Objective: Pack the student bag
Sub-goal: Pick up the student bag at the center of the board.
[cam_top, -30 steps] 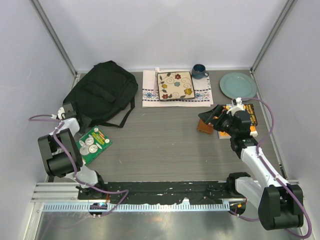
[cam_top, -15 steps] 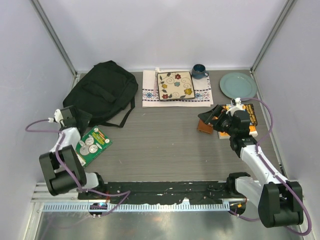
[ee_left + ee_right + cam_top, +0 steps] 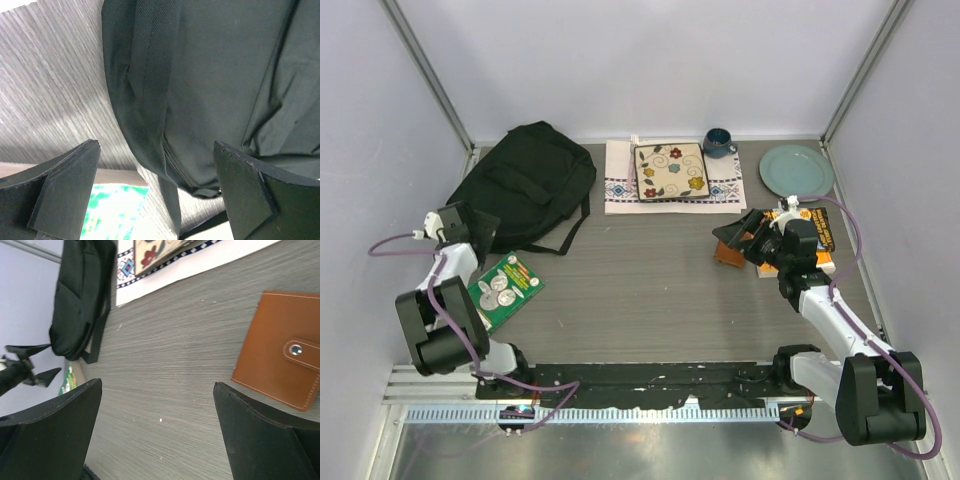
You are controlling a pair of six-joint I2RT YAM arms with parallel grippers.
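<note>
The student bag (image 3: 525, 185) is a large black backpack lying flat at the back left, with a strap trailing toward the middle. My left gripper (image 3: 477, 228) is open at the bag's near-left edge. In the left wrist view the bag (image 3: 210, 85) fills the space ahead of the open, empty gripper (image 3: 157, 167). My right gripper (image 3: 744, 234) is open and empty just above a brown wallet (image 3: 727, 256). In the right wrist view the wallet (image 3: 282, 360) lies to the right of the open gripper (image 3: 157, 400), and the bag (image 3: 82, 295) is far off.
A green card package (image 3: 501, 287) lies near the left arm. A floral notebook (image 3: 671, 172) rests on a white cloth (image 3: 618, 190) at the back. A blue mug (image 3: 718, 142) and a teal plate (image 3: 796, 170) stand back right. An orange-black book (image 3: 817, 232) lies under the right arm.
My left gripper has risen a little at the bag's near-left edge. The right gripper has shifted only slightly over the wallet.
</note>
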